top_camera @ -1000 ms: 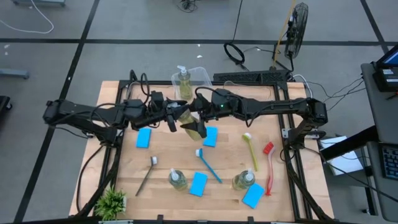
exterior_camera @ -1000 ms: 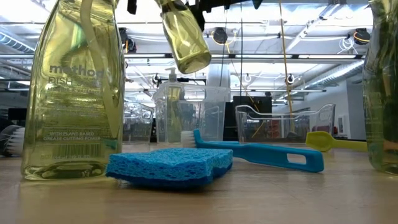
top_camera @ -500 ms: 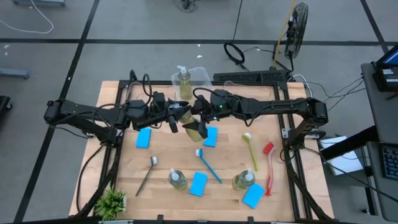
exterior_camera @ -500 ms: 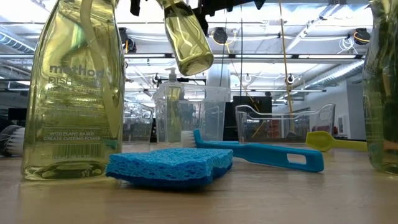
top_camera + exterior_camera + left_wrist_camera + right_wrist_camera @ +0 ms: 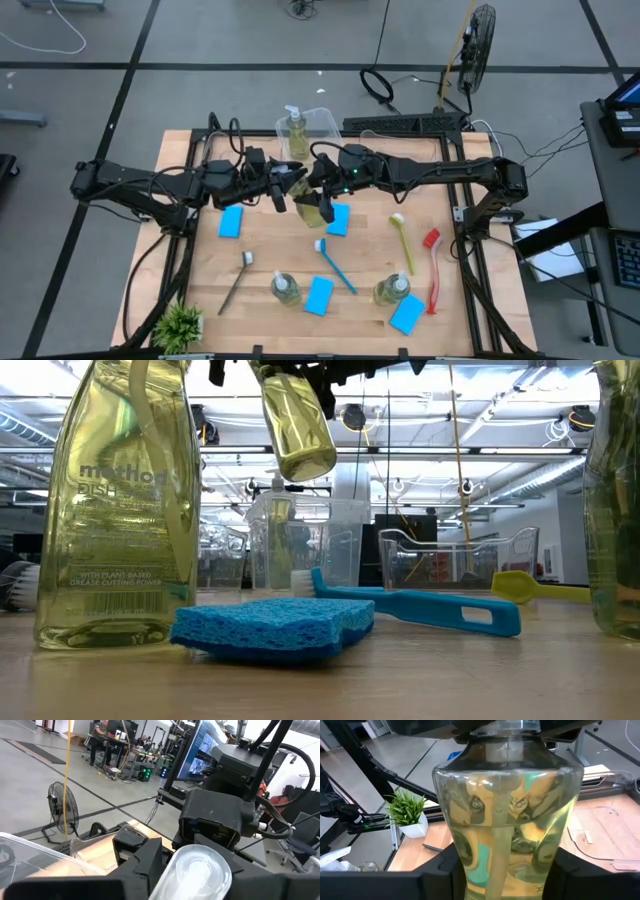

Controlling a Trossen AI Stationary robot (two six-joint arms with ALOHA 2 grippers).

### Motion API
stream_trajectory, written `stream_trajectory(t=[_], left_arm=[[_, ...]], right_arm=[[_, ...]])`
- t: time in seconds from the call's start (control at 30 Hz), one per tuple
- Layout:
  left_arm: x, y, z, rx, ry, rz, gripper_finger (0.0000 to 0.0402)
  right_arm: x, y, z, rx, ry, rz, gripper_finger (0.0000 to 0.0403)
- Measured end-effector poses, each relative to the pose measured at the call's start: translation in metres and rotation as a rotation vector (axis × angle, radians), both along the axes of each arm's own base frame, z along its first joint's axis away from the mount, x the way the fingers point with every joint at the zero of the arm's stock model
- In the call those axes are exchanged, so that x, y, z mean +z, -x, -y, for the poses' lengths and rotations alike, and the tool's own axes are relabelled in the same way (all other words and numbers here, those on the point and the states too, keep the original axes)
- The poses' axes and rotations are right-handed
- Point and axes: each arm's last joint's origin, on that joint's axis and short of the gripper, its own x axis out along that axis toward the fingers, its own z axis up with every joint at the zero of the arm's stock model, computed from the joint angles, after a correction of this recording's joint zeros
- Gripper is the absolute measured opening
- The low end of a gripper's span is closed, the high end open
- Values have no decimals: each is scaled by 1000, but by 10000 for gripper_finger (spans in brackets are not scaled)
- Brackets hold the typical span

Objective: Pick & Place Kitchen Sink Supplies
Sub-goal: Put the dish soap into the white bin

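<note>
Two hands share one soap bottle above the counter.

Nearest the front edge lie a sponge (image 5: pixel 270 628) and a blue brush (image 5: pixel 420 607) on the counter (image 5: pixel 270 245). Above mid-counter the bottle (image 5: pixel 312 201) hangs tilted, base lowest: the left hand (image 5: pixel 281 186) grips its pump end, the right hand (image 5: pixel 322 203) is narrowed around its body. Farther back, a second bottle (image 5: pixel 296 132) stands in a bin (image 5: pixel 320 121).

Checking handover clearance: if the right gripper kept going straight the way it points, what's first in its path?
The lifted soap bottle, already between the right gripper fingers; past it, likely the left gripper holding the bottle's top.
</note>
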Motion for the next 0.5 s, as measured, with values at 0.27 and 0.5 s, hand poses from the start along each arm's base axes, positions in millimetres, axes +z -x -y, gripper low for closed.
stream_trajectory(t=[0.27,0.5], left_arm=[[11,3,0,17,-86,68,207],[34,28,-3,78,-194,128,249]], right_arm=[[-2,0,1,-19,8,-11,161],[4,7,13,-80,20,-9,161]])
